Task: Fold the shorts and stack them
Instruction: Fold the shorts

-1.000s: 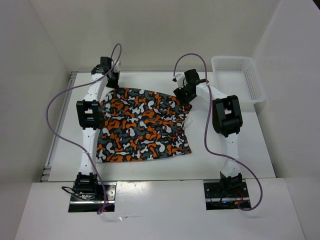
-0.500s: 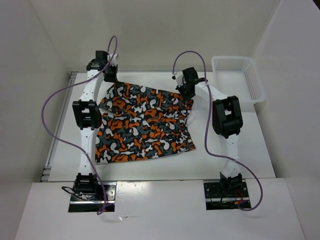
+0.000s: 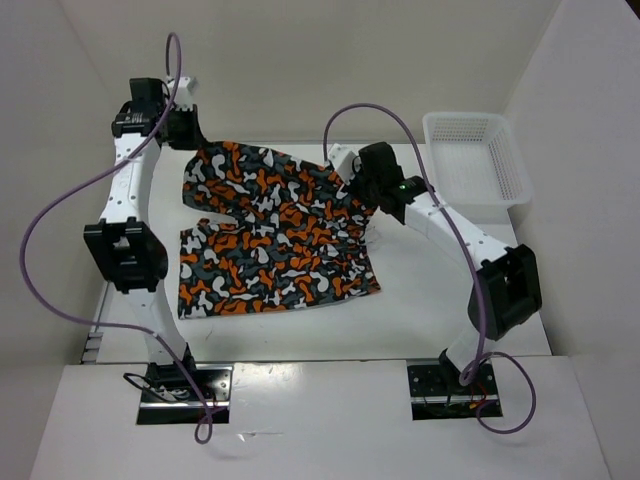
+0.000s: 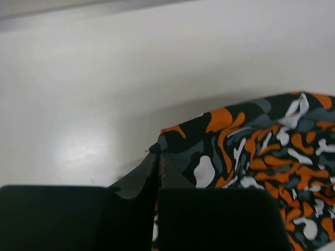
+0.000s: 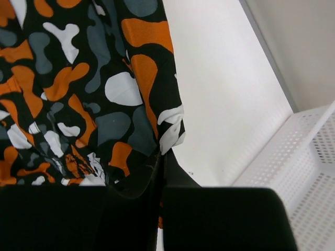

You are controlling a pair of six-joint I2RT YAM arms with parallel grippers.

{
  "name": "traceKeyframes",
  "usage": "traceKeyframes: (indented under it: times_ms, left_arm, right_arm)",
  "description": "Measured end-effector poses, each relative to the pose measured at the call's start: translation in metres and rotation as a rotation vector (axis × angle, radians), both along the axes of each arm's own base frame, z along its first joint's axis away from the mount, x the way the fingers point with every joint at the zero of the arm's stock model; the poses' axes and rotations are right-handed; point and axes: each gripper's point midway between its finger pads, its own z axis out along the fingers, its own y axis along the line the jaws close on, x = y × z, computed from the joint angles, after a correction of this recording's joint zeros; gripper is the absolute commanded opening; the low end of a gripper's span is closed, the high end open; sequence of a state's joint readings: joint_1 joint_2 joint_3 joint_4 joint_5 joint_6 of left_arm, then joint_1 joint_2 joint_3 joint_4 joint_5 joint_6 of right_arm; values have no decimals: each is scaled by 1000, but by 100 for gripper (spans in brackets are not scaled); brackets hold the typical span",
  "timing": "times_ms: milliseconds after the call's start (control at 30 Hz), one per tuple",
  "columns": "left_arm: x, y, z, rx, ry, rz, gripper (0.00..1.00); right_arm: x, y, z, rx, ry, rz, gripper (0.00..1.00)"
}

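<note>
The shorts (image 3: 275, 235), printed in orange, grey, white and black blotches, lie across the middle of the table with their far edge lifted off it. My left gripper (image 3: 190, 135) is shut on the far-left corner of the shorts (image 4: 220, 141), pinched at the fingertips (image 4: 157, 149). My right gripper (image 3: 355, 185) is shut on the far-right corner of the shorts (image 5: 104, 89), the cloth hanging from its closed jaws (image 5: 162, 154). The near edge still rests on the table.
A white mesh basket (image 3: 475, 155) stands at the back right, and its wall (image 5: 309, 172) is close to my right gripper. The enclosure's white walls rise on the left, right and behind.
My right gripper has shut on the far-right corner. Both arms have risen, the left one moving up and to the left, and the far edge of the shorts has come up off the table.
</note>
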State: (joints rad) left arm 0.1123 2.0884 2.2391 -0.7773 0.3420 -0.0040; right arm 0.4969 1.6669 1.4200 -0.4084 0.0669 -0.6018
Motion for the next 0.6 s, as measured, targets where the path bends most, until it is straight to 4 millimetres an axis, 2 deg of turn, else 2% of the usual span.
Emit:
traceKeyframes:
  times_ms: [67, 133, 267, 367, 433, 600]
  left_arm:
    - [-27, -4, -2, -12, 31, -8, 0]
    - [-50, -9, -13, -32, 68, -23, 0]
    - [-89, -10, -56, -65, 181, -21, 0]
    - [-123, -8, -83, -64, 261, 1, 0]
    - [-145, -7, -86, -50, 277, 18, 0]
    - [-189, -5, -65, -4, 201, 52, 0]
  right_arm:
    - [-13, -2, 0, -24, -2, 29, 0]
    - [-21, 0, -2, -41, -5, 57, 0]
    - [-40, 0, -14, -87, 8, 120, 0]
    - [-56, 2, -14, -110, -4, 190, 0]
    - [-71, 6, -11, -111, -19, 249, 0]
    - [-117, 20, -10, -105, -46, 412, 0]
